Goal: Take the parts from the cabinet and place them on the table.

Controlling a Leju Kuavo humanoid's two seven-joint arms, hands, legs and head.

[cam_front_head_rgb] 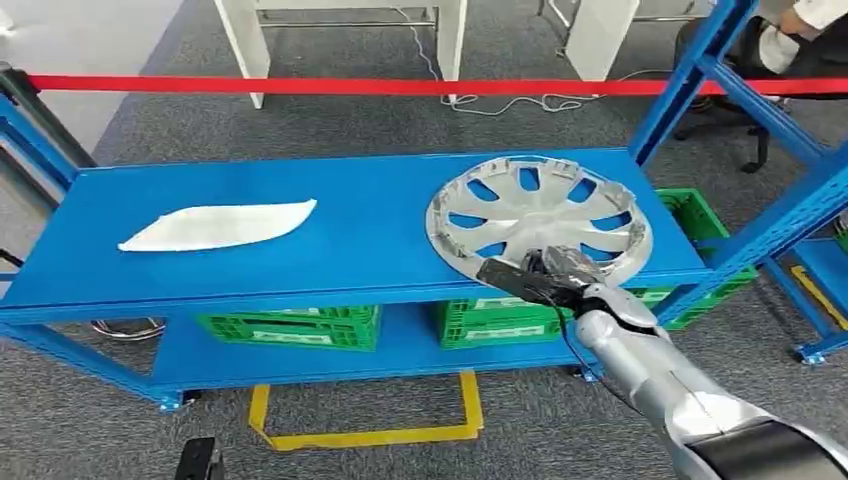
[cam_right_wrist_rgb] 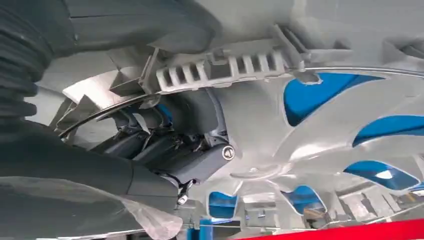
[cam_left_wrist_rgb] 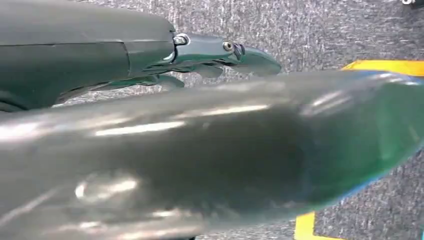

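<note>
A silver wheel cover (cam_front_head_rgb: 540, 205) lies inner side up on the right end of the blue cabinet's top shelf (cam_front_head_rgb: 370, 240). My right hand (cam_front_head_rgb: 545, 275) grips its near rim. The right wrist view shows the dark fingers (cam_right_wrist_rgb: 150, 145) curled under the rim of the wheel cover (cam_right_wrist_rgb: 320, 130) and the thumb on the other side. A flat white part (cam_front_head_rgb: 220, 225) lies on the left of the same shelf, untouched. My left hand (cam_left_wrist_rgb: 150, 50) hangs over grey carpet with its fingers (cam_left_wrist_rgb: 240, 55) stretched out and nothing in them.
Green crates (cam_front_head_rgb: 290, 328) (cam_front_head_rgb: 500, 320) stand on the lower shelf, another (cam_front_head_rgb: 690, 215) behind the right end. Blue rack posts (cam_front_head_rgb: 760, 110) rise at the right. A red tape (cam_front_head_rgb: 350, 86) runs across behind. White table legs (cam_front_head_rgb: 450, 40) and a seated person (cam_front_head_rgb: 790, 30) are beyond it.
</note>
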